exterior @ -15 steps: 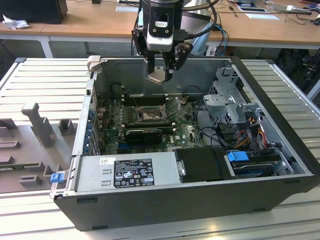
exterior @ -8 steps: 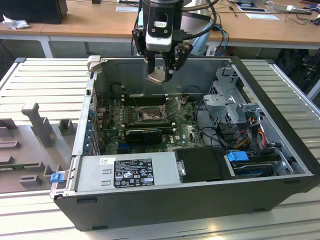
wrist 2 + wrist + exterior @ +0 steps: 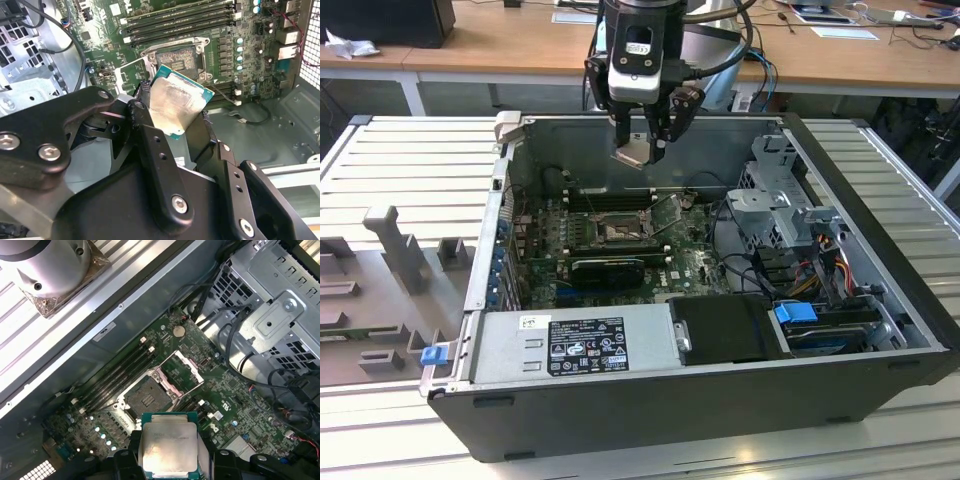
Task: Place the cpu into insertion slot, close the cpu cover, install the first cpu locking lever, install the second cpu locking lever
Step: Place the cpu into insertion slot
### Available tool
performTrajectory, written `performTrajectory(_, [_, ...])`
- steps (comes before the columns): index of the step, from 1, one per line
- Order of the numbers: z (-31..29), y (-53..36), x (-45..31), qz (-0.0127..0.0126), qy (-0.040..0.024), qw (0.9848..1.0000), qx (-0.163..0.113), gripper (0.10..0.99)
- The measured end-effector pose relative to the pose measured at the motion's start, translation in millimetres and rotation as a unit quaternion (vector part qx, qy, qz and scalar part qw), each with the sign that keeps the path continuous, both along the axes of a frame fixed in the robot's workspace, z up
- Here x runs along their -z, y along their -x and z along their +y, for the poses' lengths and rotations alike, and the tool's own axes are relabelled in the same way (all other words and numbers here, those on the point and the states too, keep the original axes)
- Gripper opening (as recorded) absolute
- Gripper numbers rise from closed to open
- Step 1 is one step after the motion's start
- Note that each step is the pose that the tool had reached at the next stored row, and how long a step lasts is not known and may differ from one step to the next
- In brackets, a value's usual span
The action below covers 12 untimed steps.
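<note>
Hand (image 3: 643, 150) grips cpu (image 3: 167, 447) above insertion slot (image 3: 146, 396) — cpu cover (image 3: 181, 371) up, mem slots (image 3: 122, 372) beside.

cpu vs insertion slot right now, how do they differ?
The cpu has a pale silver face; the insertion slot is dark-centred with a metal rim. The cpu is held in the gripper above the circuit board; the insertion slot sits in that board, with nothing in it. Both are square.
</note>
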<state>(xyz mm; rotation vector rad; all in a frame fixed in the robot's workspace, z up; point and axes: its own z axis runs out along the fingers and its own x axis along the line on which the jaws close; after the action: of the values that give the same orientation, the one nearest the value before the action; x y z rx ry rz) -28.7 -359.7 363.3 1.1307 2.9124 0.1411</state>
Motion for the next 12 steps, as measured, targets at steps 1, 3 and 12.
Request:
performTrajectory(1, [0.0,0.0,0.0,0.0000,0.0000,1.0000,0.003,0.525])
performTrajectory(3, [0.0,0.0,0.0,0.0000,0.0000,0.9999,0.012,0.525])
performTrajectory(12, [0.0,0.0,0.2,0.0000,0.0000,0.9995,0.032,0.525])
